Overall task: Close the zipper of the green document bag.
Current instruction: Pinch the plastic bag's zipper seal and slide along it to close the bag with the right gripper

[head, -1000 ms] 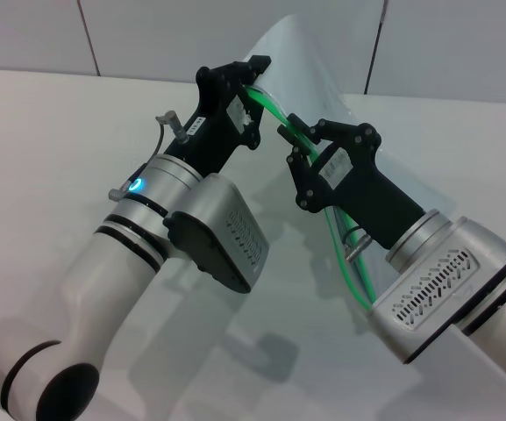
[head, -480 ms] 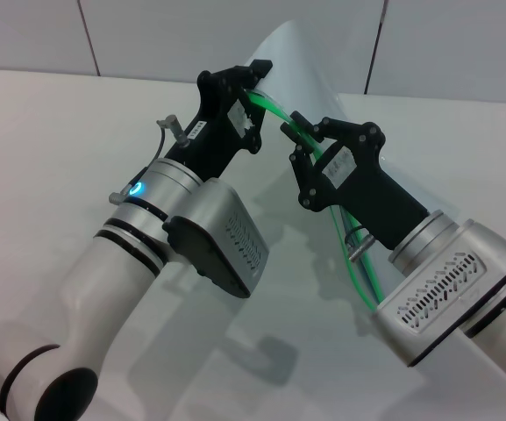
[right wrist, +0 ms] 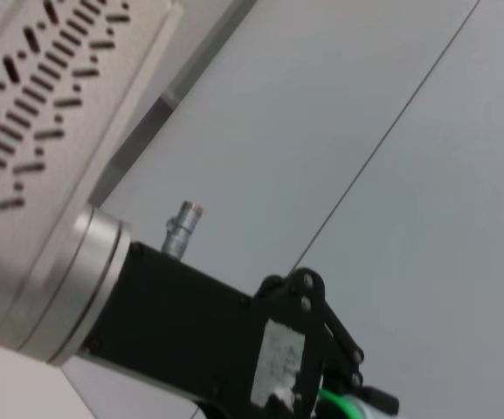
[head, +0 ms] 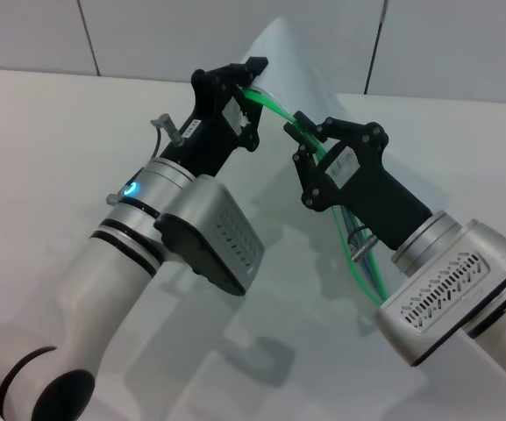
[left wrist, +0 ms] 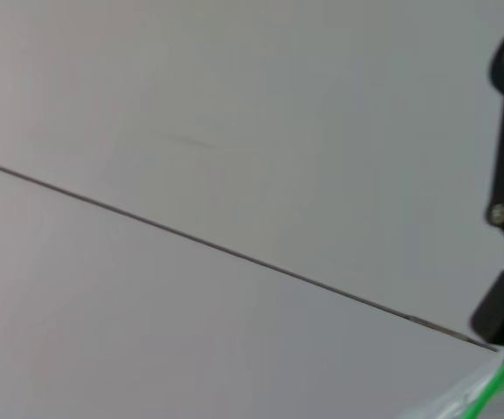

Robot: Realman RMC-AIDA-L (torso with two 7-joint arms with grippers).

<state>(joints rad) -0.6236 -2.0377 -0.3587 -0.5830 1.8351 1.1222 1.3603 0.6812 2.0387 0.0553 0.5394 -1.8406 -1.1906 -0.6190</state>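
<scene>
The green document bag (head: pixel 310 61) is held up off the table, its translucent sheet rising behind both grippers. Its zipper (head: pixel 272 104) runs as a bright green strip from the upper end down past my right wrist. My left gripper (head: pixel 254 77) is shut on the upper end of the zipper edge. A short way down the strip, my right gripper (head: pixel 300 130) is shut on the zipper. The stretch of zipper between them is taut. A piece of the zipper (left wrist: pixel 494 386) shows in the left wrist view, and another piece of the zipper (right wrist: pixel 337 403) in the right wrist view.
The white table (head: pixel 42 140) lies below both arms. A pale tiled wall (head: pixel 165 35) stands behind it. The lower part of the bag hangs behind my right forearm (head: pixel 445 281).
My right gripper has barely moved on the zipper, and the green stretch between the grippers is about as long as before. The left gripper has stayed almost in place at the top end.
</scene>
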